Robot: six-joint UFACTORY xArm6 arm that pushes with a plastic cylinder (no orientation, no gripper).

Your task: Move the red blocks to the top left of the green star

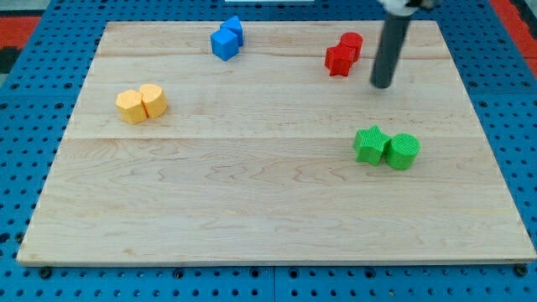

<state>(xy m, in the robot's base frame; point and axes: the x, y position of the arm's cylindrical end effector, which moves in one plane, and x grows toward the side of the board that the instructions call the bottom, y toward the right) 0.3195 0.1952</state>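
Two red blocks sit touching near the view's top right: a star-like red block (339,60) and a red block (351,43) just above and right of it. The green star (370,145) lies at the right middle, touching a green cylinder (403,151) on its right. My tip (382,85) is at the end of the dark rod, just right of and slightly below the red blocks, apart from them, and above the green star.
Two blue blocks (226,38) sit touching at the top centre. Two yellow blocks (141,103) sit touching at the left. The wooden board (252,210) rests on a blue pegboard surface.
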